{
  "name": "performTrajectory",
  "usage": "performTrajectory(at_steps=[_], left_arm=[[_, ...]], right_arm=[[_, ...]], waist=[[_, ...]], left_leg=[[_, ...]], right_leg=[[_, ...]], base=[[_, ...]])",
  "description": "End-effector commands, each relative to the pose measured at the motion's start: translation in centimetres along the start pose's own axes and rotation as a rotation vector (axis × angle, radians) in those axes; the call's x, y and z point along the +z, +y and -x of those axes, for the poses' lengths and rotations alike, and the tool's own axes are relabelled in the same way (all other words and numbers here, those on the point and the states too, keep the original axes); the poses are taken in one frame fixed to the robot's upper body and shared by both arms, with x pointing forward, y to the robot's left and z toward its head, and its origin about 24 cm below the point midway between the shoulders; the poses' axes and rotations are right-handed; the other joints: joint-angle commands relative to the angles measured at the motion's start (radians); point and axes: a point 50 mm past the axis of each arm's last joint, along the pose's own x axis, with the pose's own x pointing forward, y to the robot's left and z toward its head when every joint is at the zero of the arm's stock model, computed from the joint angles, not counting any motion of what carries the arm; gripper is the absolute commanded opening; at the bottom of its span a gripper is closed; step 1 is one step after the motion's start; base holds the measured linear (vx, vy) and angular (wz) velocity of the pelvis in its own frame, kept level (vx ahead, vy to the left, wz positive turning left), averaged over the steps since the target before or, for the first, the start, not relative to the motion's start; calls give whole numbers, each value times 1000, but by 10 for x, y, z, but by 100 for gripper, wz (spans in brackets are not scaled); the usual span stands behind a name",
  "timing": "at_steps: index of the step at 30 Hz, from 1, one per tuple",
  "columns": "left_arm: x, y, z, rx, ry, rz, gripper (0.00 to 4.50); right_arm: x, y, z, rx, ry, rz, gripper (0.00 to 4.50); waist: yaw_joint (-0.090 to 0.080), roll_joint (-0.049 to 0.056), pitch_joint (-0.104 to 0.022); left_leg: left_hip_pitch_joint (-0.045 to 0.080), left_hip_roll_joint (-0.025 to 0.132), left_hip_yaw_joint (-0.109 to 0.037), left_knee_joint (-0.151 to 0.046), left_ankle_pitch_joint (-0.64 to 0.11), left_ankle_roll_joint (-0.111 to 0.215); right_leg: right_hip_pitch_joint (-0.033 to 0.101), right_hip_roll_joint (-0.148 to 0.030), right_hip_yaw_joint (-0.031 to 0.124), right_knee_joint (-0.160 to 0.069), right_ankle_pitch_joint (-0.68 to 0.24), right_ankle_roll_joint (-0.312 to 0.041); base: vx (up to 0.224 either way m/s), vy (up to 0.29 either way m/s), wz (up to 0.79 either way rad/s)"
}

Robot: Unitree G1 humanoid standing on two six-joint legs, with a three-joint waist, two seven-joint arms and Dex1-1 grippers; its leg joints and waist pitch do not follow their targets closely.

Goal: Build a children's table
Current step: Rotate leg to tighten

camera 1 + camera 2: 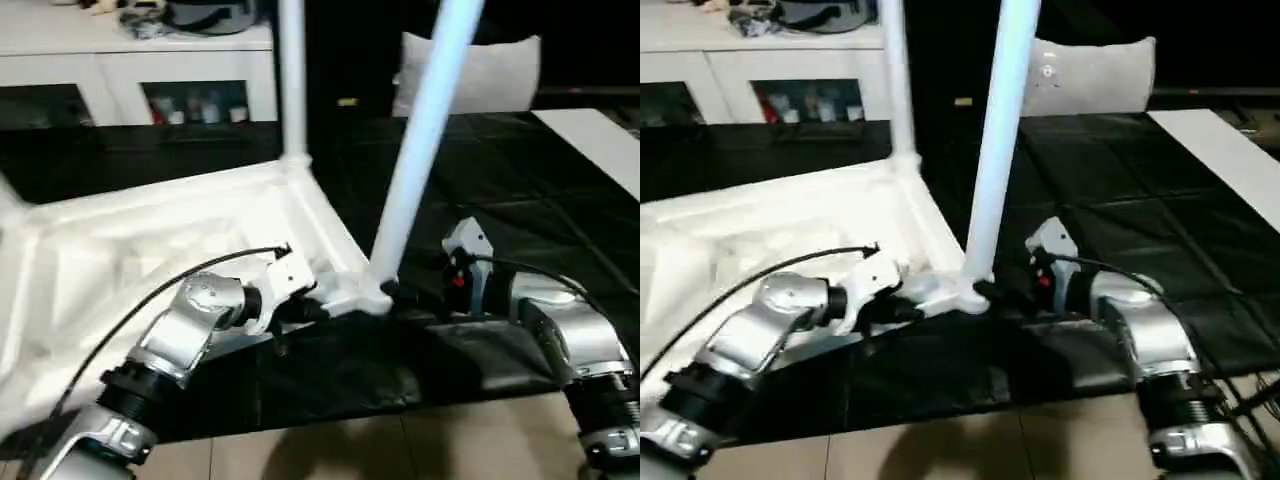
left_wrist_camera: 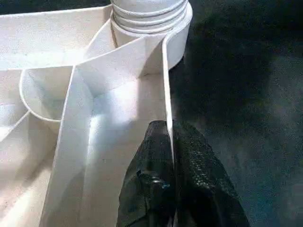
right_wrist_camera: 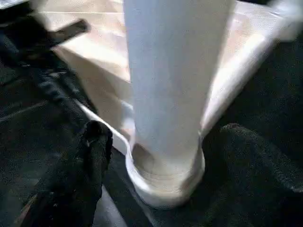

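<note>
The white table top (image 1: 150, 250) lies upside down on the black mat, ribbed underside facing up. One white leg (image 1: 292, 80) stands upright in the far corner socket. A second leg (image 1: 420, 140) rises from the near corner socket (image 3: 165, 184), leaning to the right. My left gripper (image 2: 169, 137) is shut on the top's thin rim wall just short of that near corner. My right gripper (image 3: 166, 131) is open, its black fingers (image 3: 92, 156) standing on either side of the leaning leg's base with small gaps.
A black mat (image 1: 500, 180) covers the work table, with bare tiled floor (image 1: 350, 450) at the front. A white cabinet with shelves (image 1: 130, 60) stands at the back left, a white cushion (image 1: 480, 70) behind the legs, and a white board (image 1: 600, 140) at the right.
</note>
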Motion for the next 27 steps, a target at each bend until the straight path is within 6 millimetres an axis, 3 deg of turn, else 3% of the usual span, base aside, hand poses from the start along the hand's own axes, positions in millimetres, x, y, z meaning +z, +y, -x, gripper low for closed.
performTrajectory(at_steps=[1,3,5,9,10,11,14,19,27], left_arm=[[1,-8,-3,-121,23,-71,0],[-2,-11,1,-195,56,-120,0],[-3,-11,3,-220,68,-140,0],[-6,-13,6,-258,92,-172,0],[-7,-13,7,-271,100,-182,0],[-7,-13,7,-277,103,-186,0],[-8,-14,9,-297,106,-196,0],[-9,-15,10,-302,106,-194,0],[-10,-17,9,-295,61,-135,0]], right_arm=[[1,-1,3,44,8,16,388],[1,1,4,137,15,1,371],[1,4,5,190,22,-5,361],[-1,10,7,289,45,-29,329],[-2,12,7,312,51,-38,319],[-3,12,7,323,54,-43,313],[-5,16,4,376,59,-64,290],[-6,20,2,408,67,-78,236],[-6,29,-3,408,13,-123,200]], waist=[[3,-12,-61],[9,-19,-61],[18,-13,-60],[24,-13,-59],[24,-22,-58],[25,-19,-59],[24,-25,-59],[26,-25,-60],[27,-22,-60]], left_leg=[[-14,35,-1,-61,-9,103],[-13,37,0,-61,-7,107],[-13,40,1,-60,-2,112],[-13,40,1,-61,-14,97],[-13,39,2,-62,-18,93],[-14,38,2,-62,-21,89],[-13,38,2,-63,-21,78],[-12,40,1,-63,-16,71],[-14,39,0,-64,-18,60]], right_leg=[[74,-79,83,-67,-283,-27],[74,-79,84,-66,-280,-33],[73,-81,86,-63,-270,-38],[74,-81,85,-65,-287,-37],[75,-82,85,-65,-300,-28],[75,-83,85,-67,-310,-22],[74,-81,84,-69,-316,-14],[73,-82,85,-66,-307,-15],[76,-80,83,-68,-311,-2]], base=[[0,0,0],[0,0,0],[0,0,0],[0,0,0],[0,0,0],[0,0,0],[0,0,0],[0,0,0],[0,0,0]])
